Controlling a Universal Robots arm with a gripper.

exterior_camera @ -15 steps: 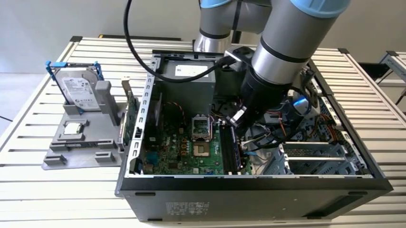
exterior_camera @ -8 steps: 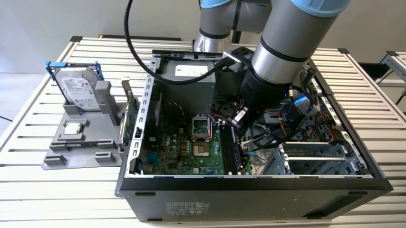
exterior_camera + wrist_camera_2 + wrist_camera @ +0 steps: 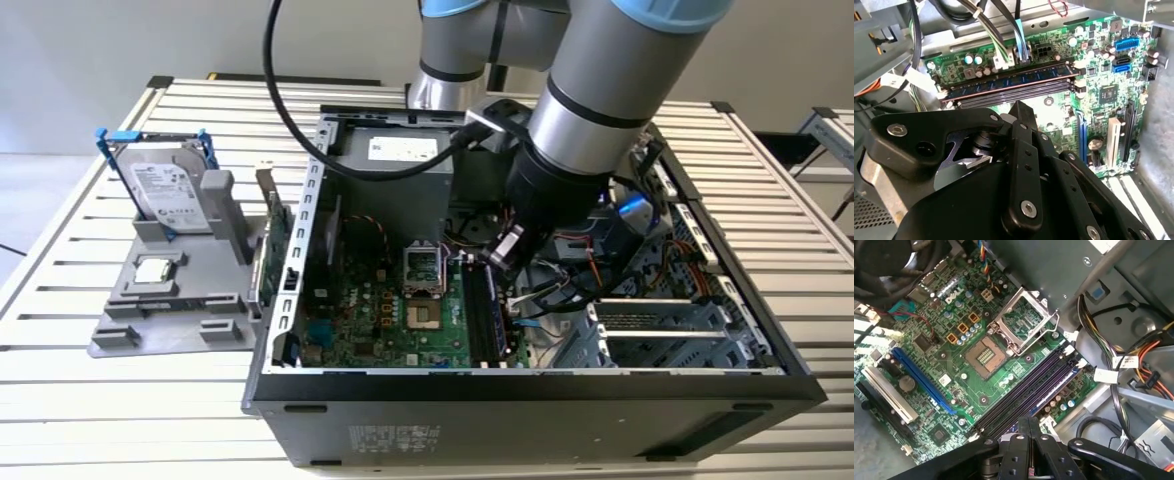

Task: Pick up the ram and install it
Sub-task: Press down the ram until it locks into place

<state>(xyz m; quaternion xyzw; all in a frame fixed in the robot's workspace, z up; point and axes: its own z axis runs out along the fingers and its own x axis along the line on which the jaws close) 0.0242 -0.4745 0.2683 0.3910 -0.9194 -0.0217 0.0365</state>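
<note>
The ram (image 3: 1013,81), a dark blue stick with black chips, stands on edge in the outermost of the long black memory slots (image 3: 1004,96), close to the board's cable connectors. My gripper (image 3: 1021,111) hovers just above those slots inside the open computer case (image 3: 534,385). Its two black fingers are pressed together with nothing between them. In the first wrist view the fingertips (image 3: 1025,424) sit right over the end of the slots (image 3: 1024,390). From the exterior view my gripper (image 3: 503,250) is low in the case, over the motherboard's right side.
An open CPU socket (image 3: 1023,322) lies beside the slots. Bundled cables (image 3: 1114,365) and the drive cage crowd one side. Outside the case, at the exterior view's left, a hard drive (image 3: 170,192) stands in a grey holder, and a green card (image 3: 275,255) leans by the wall.
</note>
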